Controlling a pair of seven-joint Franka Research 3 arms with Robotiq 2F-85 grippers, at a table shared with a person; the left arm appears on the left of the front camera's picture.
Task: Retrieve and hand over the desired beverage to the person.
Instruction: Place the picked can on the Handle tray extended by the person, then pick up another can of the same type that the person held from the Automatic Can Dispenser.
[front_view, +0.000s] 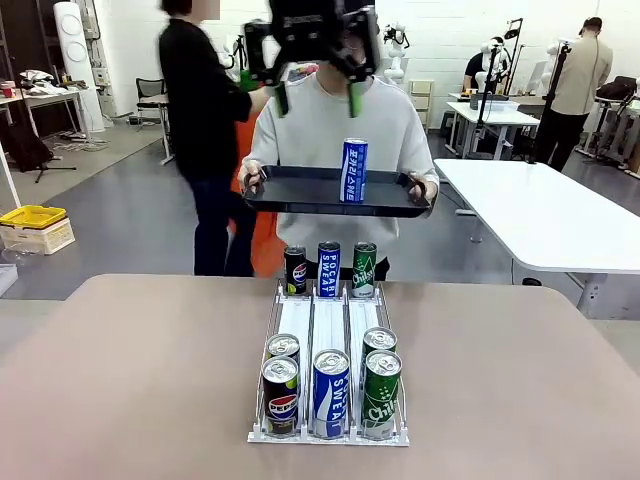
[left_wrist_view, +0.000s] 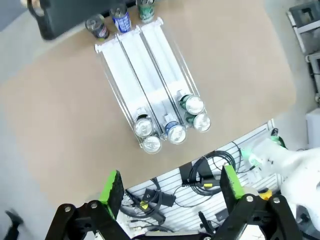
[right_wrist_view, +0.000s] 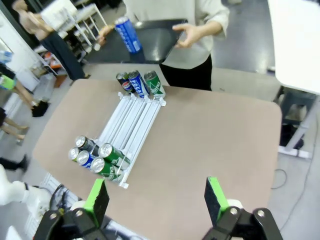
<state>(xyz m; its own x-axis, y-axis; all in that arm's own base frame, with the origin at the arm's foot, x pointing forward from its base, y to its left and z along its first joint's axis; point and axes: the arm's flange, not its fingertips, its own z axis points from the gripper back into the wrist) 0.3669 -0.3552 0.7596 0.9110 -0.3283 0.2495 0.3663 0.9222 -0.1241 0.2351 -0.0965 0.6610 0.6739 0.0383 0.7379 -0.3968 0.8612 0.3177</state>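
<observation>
The person (front_view: 310, 130) in a light grey top stands at the table's far side, holding a black tray (front_view: 290, 192) with both hands. A blue beverage can (front_view: 354, 170) stands upright on the tray, clear of both grippers. High above the table's near side hangs my left gripper (front_view: 318, 98), open and empty; in its wrist view the left gripper (left_wrist_view: 170, 187) looks down on the can rack (left_wrist_view: 150, 65). My right gripper (right_wrist_view: 156, 200) is open and empty above the near edge, facing the beverage can (right_wrist_view: 127, 34) and the tray (right_wrist_view: 160, 42).
A clear three-lane rack (front_view: 329, 320) lies mid-table, with three cans at its far end and several black, blue and green cans at its near end. Another person in black (front_view: 200, 100) stands behind on the left. A white table (front_view: 540, 210) is at the right.
</observation>
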